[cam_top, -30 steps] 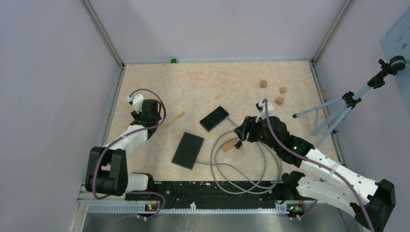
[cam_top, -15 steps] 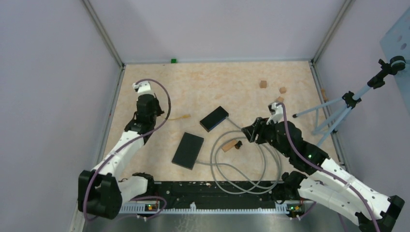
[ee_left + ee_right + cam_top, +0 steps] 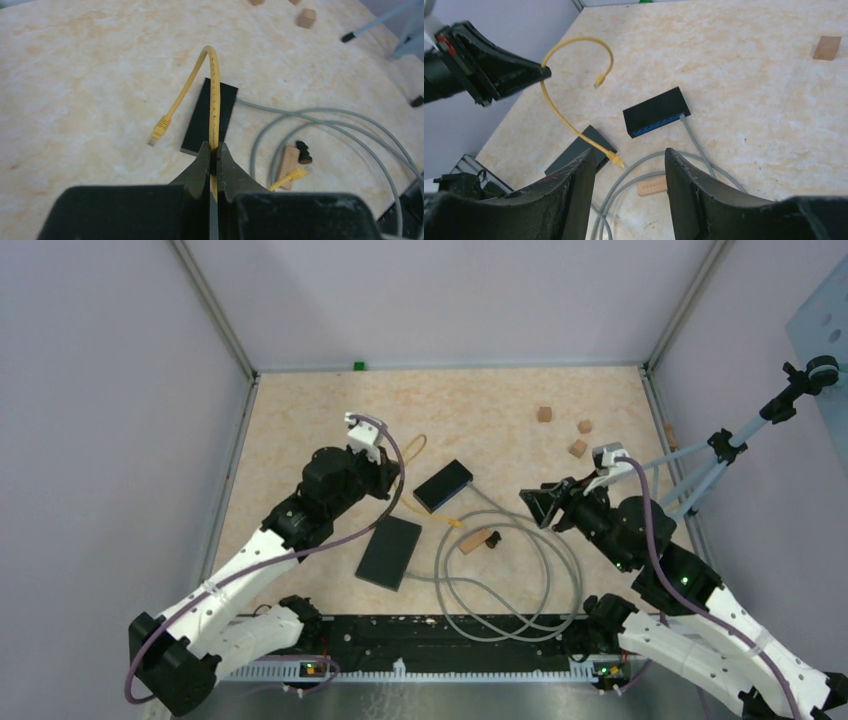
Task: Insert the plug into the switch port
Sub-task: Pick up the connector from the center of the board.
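The left tool point(image 3: 214, 156) clamps the yellow cable point(image 3: 214, 95) mid-length above the bench point(image 3: 75, 75); the right tool point(image 3: 626, 155) hangs half open, empty, near the black switch point(image 3: 656, 112).

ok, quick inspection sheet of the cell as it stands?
surface: tan table, no spills seen
job's things: switch lying flat, blue port face toward the right arm; yellow cable raised in a loop, neither plug in a port
clutter: flat black box; loose wood blocks far right; mid-table wood block with small black part beside it
tools: left tool shut on yellow cable; right tool open, empty
cables: grey cable coiled, one end at the switch
surroundings: tripod on right side of table; plain walls
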### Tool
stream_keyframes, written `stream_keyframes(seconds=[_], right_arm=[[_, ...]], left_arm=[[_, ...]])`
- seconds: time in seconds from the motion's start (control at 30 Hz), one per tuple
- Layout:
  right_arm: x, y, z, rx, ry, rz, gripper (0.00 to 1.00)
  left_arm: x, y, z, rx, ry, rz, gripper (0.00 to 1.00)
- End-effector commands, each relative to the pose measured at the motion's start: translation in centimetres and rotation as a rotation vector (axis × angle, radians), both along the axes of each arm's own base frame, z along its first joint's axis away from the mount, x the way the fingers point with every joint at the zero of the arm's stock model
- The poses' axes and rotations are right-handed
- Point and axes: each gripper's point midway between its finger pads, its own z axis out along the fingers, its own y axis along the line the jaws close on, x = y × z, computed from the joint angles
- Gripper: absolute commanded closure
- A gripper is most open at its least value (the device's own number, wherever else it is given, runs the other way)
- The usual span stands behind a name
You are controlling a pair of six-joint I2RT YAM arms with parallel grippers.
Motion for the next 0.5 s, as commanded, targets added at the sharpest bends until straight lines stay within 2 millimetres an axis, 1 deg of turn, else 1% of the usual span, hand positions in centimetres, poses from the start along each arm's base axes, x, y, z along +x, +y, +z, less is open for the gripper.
stream_keyframes(seconds=[0.0, 0.03, 0.1, 0.17, 0.23, 0.27, 0.3, 0.37, 0.47], right_arm=[[-0.9, 0.2, 3.7, 0.112, -0.067, 0.035, 0.48], [-1.1, 0.5, 3.7, 0.127, -0.062, 0.048, 0.48], [-1.4, 1.1, 3.7, 0.147, -0.05, 0.076, 0.48], [-1.7, 1.9, 3.6, 0.166, -0.039, 0.114, 0.48], [-2.4, 3.2, 3.9, 0.211, -0.031, 0.188, 0.47], [-3.0, 4.0, 4.3, 0.241, -0.033, 0.238, 0.47], [-3.3, 4.8, 4.8, 0.283, -0.03, 0.274, 0.47], [-3.3, 6.2, 5.2, 0.375, 0.028, 0.308, 0.46], [-2.3, 8.4, 4.5, 0.502, 0.188, 0.293, 0.46]], left_arm=[[-3.7, -2.7, 1.2, -0.073, -0.085, -0.213, 1.0], [-4.6, -3.1, 1.3, -0.087, -0.101, -0.257, 1.0], [-6.5, -4.2, 2.3, -0.127, -0.163, -0.367, 1.0], [-8.9, -5.0, 3.2, -0.149, -0.23, -0.502, 1.0], [-10.8, -5.6, 3.5, -0.141, -0.274, -0.608, 1.0], [-11.4, -5.7, 3.3, -0.128, -0.292, -0.643, 1.0], [-11.5, -5.7, 3.0, -0.119, -0.296, -0.639, 1.0], [-10.9, -5.3, 2.1, -0.087, -0.298, -0.595, 1.0], [-10.5, -5.2, 1.1, -0.038, -0.325, -0.586, 1.0]])
